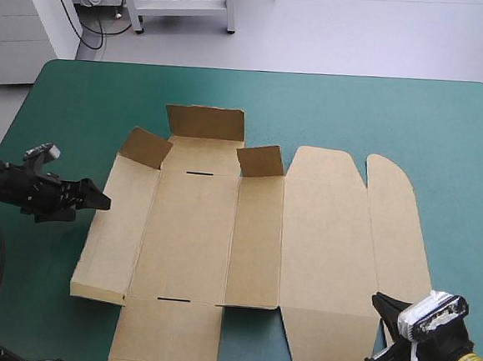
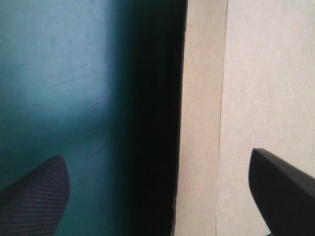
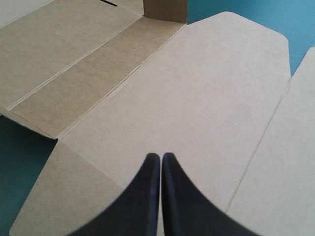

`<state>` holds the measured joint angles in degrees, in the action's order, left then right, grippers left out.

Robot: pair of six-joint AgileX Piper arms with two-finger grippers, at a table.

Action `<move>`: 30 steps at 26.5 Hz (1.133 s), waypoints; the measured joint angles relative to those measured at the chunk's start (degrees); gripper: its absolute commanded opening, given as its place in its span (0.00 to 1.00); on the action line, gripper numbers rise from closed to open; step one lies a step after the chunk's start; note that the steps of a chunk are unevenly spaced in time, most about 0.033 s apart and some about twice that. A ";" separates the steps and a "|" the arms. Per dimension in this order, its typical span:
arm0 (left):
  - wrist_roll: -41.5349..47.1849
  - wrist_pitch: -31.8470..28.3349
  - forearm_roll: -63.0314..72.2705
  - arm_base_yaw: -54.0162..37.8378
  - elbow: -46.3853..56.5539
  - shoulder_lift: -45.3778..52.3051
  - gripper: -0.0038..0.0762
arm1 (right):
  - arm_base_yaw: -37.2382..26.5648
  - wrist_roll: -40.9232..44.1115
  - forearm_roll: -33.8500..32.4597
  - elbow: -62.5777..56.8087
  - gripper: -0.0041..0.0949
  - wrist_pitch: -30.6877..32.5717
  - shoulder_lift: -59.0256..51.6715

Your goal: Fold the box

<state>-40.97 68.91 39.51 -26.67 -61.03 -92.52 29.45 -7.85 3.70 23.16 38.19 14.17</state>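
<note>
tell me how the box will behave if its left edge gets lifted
The box is thin board, so probably light and apt to slide on the teal-green cover. Scored creases suggest its left panel would hinge up alone. Raised far flaps hint folds hold.

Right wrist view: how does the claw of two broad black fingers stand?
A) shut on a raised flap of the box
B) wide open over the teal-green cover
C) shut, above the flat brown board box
C: the right claw is shut, its black fingers meeting in one point above the flat brown cardboard box.
</note>
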 measured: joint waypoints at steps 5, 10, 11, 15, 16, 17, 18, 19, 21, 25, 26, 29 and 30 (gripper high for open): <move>-0.44 -0.13 -0.79 7.66 0.00 -4.29 0.91 | 0.00 0.00 0.00 0.00 0.04 0.00 0.00; -0.02 -0.31 -0.48 10.61 -0.12 -4.73 0.91 | 0.00 -0.12 0.00 0.00 0.04 0.00 0.00; 0.65 -0.37 -0.41 11.11 -0.12 -4.73 0.91 | 0.00 -0.12 0.00 0.00 0.04 0.00 0.00; 2.35 -0.68 -0.85 12.74 -0.12 -4.73 0.90 | 0.00 -0.12 0.00 0.00 0.04 0.00 0.00; 2.61 -0.68 -0.89 13.12 -0.07 -4.66 0.89 | 0.00 -0.12 0.00 0.00 0.04 0.00 0.00; 2.79 -0.70 -0.89 13.37 0.10 -4.55 0.88 | 0.00 -0.12 -0.04 0.00 0.04 0.00 0.00; 2.79 -0.82 -0.82 13.76 0.41 -4.32 0.86 | 0.00 -0.12 -0.04 0.00 0.04 0.00 0.00; 2.79 -1.06 -0.77 13.93 0.85 -3.94 0.84 | 0.00 -0.12 -0.04 0.00 0.04 0.00 0.00; 2.91 -1.01 -0.82 14.20 1.99 -3.04 0.80 | 0.00 -0.12 -0.04 0.00 0.04 0.00 0.00; 3.24 -0.61 -0.71 14.41 2.97 -0.08 0.75 | 0.00 -0.12 -0.04 0.00 0.04 0.00 0.00; 3.50 -0.61 -0.64 14.41 3.03 0.95 0.74 | 0.00 -0.12 -0.04 0.00 0.04 0.00 0.00; 3.82 -0.57 -0.36 14.41 4.10 3.42 0.73 | 0.00 -0.12 -0.04 0.00 0.04 0.00 0.00; 3.82 -0.57 -0.15 14.41 4.82 3.99 0.73 | 0.00 -0.12 -0.04 0.00 0.04 0.00 0.00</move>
<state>-37.15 68.34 39.36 -12.27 -56.21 -88.53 29.45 -7.97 3.66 23.16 38.19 14.17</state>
